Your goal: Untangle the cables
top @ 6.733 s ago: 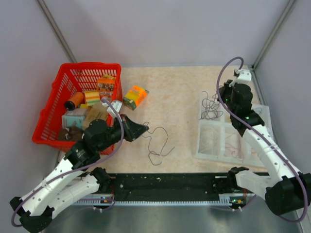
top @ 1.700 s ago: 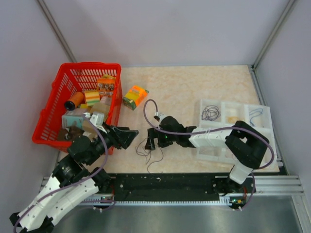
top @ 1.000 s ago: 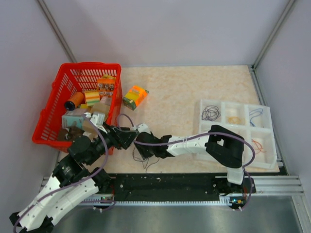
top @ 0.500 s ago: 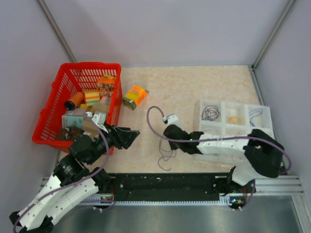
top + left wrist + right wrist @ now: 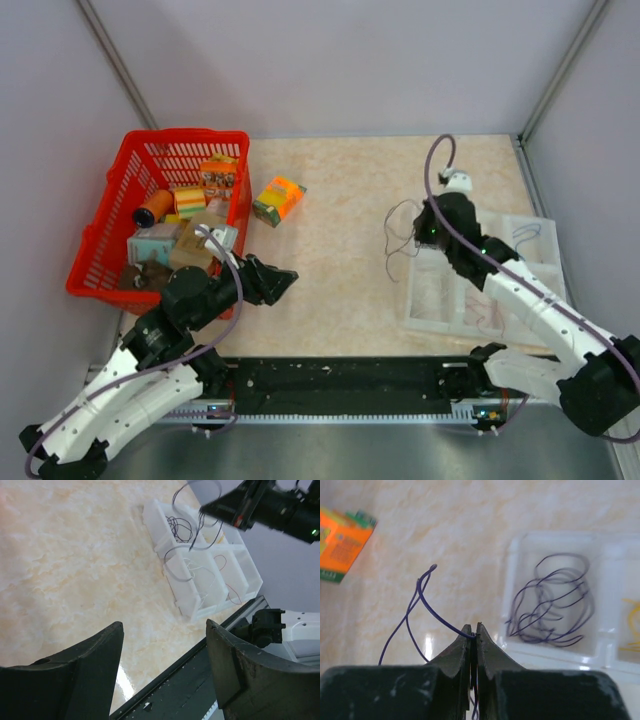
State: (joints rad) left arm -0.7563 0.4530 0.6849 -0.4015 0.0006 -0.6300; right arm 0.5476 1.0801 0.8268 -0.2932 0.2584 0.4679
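Purple wire (image 5: pixel 426 608) hangs pinched in our right gripper (image 5: pixel 473 629) beside the tray (image 5: pixel 512 575), likely to join the purple coils (image 5: pixel 553 601) at right of frame; left gripper (image 5: pixel 164 628) spread, empty

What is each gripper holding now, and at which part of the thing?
The right gripper holds a thin purple cable, pinched between the tips of its shut jaws, just beside the cable's loop. The left gripper is open and holds nothing.

Red basket (image 5: pixel 185 133) of small packages (image 5: pixel 190 215), orange box (image 5: pixel 279 200) just beside it, white divided tray (image 5: pixel 430 290) opposite
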